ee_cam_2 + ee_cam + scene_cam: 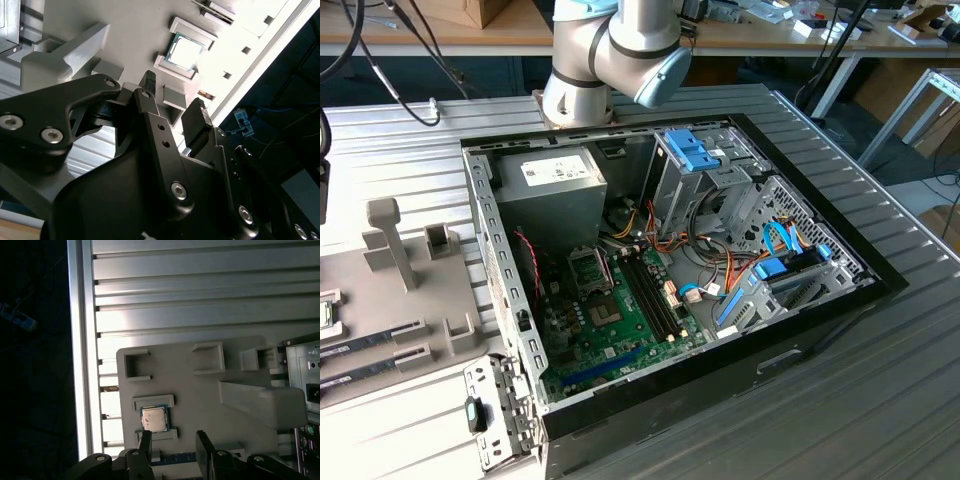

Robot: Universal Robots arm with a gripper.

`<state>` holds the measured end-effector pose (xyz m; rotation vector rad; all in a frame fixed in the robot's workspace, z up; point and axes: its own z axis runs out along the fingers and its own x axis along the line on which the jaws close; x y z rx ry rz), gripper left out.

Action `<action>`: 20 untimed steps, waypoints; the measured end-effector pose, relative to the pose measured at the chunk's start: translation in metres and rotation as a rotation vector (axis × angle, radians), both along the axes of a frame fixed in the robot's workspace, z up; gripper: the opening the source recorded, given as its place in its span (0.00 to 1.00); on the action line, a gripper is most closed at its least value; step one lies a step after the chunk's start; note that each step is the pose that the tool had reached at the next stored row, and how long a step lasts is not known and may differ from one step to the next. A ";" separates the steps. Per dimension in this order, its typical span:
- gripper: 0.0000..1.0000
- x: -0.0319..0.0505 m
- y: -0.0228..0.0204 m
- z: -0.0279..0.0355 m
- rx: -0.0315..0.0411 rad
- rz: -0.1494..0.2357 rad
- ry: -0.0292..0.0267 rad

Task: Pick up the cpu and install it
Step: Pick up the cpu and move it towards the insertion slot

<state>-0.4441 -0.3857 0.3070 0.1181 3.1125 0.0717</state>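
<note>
The cpu (153, 418) is a small square chip with a silver top and a thin green rim. It lies flat in a recessed holder on a grey fixture plate (200, 385), and it also shows in the second wrist view (184, 51). My gripper (174, 442) hangs above the plate, open, with nothing between its black fingers (148, 81). The chip sits just beyond one fingertip, off the middle of the gap. In the exterior view the green motherboard (610, 320) lies inside the open computer case (720, 340), with its silver socket frame (588, 268) near the power supply.
A tall grey post (260, 400) and several empty pockets (136, 365) rise from the fixture plate close to the fingers. The ribbed aluminium table (200, 290) ends at an edge (80, 340). Inside the case are a power supply (545, 185), drive cages (705, 165) and cables.
</note>
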 end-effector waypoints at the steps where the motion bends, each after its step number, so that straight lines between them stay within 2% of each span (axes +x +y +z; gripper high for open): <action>1: 0.48 -0.0004 0.0000 -0.0004 0.0000 0.000 -0.0001; 20: 0.48 -0.0032 0.0000 -0.0044 0.0001 0.000 -0.0001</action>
